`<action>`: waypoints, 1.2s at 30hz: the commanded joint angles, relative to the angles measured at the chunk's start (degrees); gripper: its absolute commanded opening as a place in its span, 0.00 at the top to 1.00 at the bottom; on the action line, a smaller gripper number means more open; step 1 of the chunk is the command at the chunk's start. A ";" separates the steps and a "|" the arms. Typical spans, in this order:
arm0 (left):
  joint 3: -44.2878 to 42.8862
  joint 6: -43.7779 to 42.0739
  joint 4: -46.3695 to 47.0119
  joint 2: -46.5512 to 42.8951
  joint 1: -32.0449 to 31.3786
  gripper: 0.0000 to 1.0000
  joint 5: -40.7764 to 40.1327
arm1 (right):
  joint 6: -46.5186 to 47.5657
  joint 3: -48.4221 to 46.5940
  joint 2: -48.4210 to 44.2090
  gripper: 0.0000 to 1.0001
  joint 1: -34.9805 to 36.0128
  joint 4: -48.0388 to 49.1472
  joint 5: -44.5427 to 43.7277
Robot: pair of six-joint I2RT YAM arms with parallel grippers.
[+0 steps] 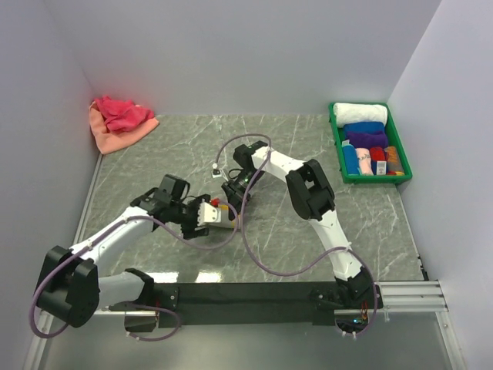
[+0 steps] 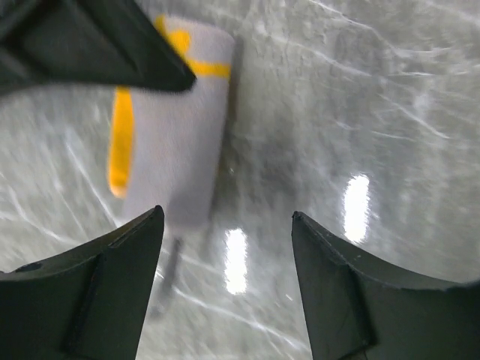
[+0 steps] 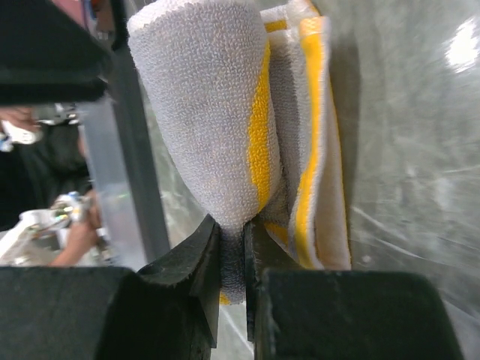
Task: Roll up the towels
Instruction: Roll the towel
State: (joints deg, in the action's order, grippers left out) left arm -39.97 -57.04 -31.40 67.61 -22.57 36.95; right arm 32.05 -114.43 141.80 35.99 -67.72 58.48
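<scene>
Crimson and salmon cloth sits in a crumpled heap: the pink and salmon towels (image 1: 122, 119) lie far left of the green tray (image 1: 376, 179), against the back wall, not yet rolled. Nearer the tray, but well left of it and closer to the arms' bases, the left gripper (image 2: 229, 277) hangs low over the marble table (image 1: 385, 223). Its jaws are spread wide with nothing between them.

Just beyond its fingertips lies the yellow-trimmed towel (image 2: 176, 127), a white roll with yellow bands, resting on the table left of the tray. The right gripper (image 3: 232, 255) meets that roll from the tray's side. Its fingers are nearly together and pinch a fold of cloth at the roll's end, so it is gripping the towel.

In the tray itself several rolled towels (image 1: 363, 127) lie packed side by side, white, blue and purple among them.

The yellow-trimmed towel looks light, soft and springy, with a thick pile and nothing fragile about it. Its outer flap lies loosely beside the roll in the right wrist view, so a pinch at one end alone would probably let it unwind. The safer hold is likely across the roll's middle, with the jaws spanning its full thickness and trapping that flap. The glossy marble may let the cloth slide rather than lift.
</scene>
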 commanded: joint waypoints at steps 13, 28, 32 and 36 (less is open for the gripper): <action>-6.53 -4.22 4.16 17.88 -8.81 0.56 -7.42 | 0.21 1.75 3.84 0.99 0.05 0.21 -7.24; -19.44 5.08 -16.83 35.20 -3.63 0.99 2.06 | -12.45 17.83 -27.43 0.35 -11.54 18.58 -18.13; -28.82 5.53 -24.66 42.94 -1.52 0.99 5.76 | -13.33 22.84 -39.11 0.35 -15.68 22.54 -23.13; -37.89 5.36 -32.66 54.34 0.76 0.99 8.83 | -12.89 27.24 -47.21 0.36 -16.12 24.13 -26.74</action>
State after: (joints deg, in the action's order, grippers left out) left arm -75.46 -51.88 -53.12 112.44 -22.65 46.72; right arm 19.86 -89.58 100.18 18.48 -46.76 35.97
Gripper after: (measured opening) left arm 0.264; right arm 0.640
